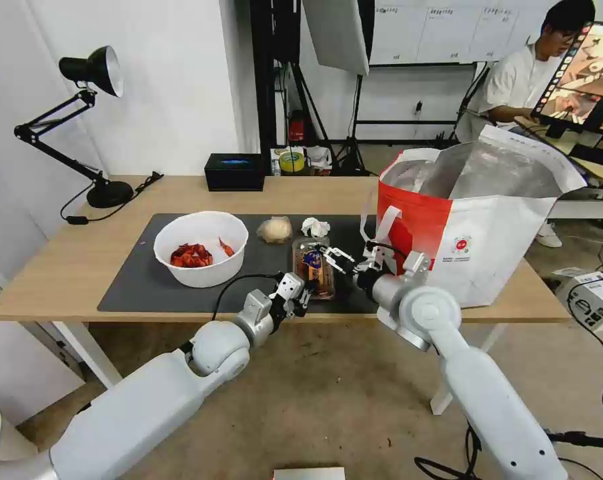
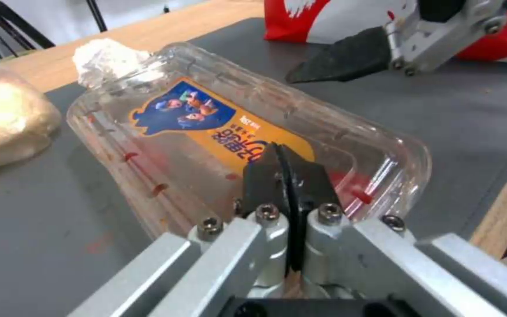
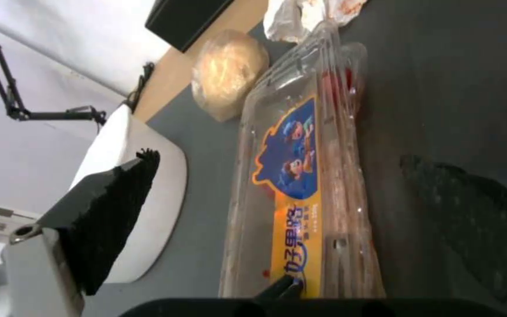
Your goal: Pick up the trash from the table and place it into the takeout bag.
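On the worktop [image 1: 61,267], from the left: a white bowl [image 1: 201,248] of red shells at 10 o'clock on the grey mat [image 1: 135,280], a beige plastic-wrapped ball [image 1: 275,229] and a tissue wad [image 1: 315,227] toward 12, the clear tray [image 1: 313,265] at centre, and the bag [image 1: 481,220] at 3 o'clock, mouth open and foil lining showing.

The step in hand looks like the tray pickup. The left gripper [image 2: 288,176] is pinched shut at the tray's near end — whether it truly holds the rim I cannot tell. The right gripper [image 3: 277,207] hovers over the tray, fingers spread wide to either side.

The tray [image 2: 247,145] is thin, glossy, ribbed plastic with a blue-and-orange label; it will likely flex and slip. Next calls for a firm bite on the rim, then a lift high enough to clear the bag's tall wall — the bowl, ball and wad wait.
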Robot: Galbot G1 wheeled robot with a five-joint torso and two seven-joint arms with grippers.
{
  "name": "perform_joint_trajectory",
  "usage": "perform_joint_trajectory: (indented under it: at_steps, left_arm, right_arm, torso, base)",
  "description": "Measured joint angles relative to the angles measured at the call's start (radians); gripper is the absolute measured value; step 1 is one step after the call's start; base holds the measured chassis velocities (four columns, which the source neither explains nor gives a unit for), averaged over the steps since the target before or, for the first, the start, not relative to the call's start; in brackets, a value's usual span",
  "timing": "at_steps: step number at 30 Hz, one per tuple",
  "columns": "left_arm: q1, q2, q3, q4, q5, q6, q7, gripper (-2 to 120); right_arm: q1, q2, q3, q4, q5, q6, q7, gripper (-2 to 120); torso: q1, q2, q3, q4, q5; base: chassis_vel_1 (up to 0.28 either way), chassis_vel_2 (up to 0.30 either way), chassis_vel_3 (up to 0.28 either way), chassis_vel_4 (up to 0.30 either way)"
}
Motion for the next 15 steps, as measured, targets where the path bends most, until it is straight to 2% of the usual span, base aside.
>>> perform_joint_trajectory:
  at_steps: [15]
  left_arm:
    - [0.009,0.002,-0.006,-0.002,-0.012,-0.01,-0.006,0]
  right_arm:
    - [0.098,-0.004,-0.042,-0.069,0.04,-0.089,0.032,100]
  torso:
    - [0.0,0.0,0.0,0.0,0.0001]
  base:
    - [0.0,0.0,0.0,0.0]
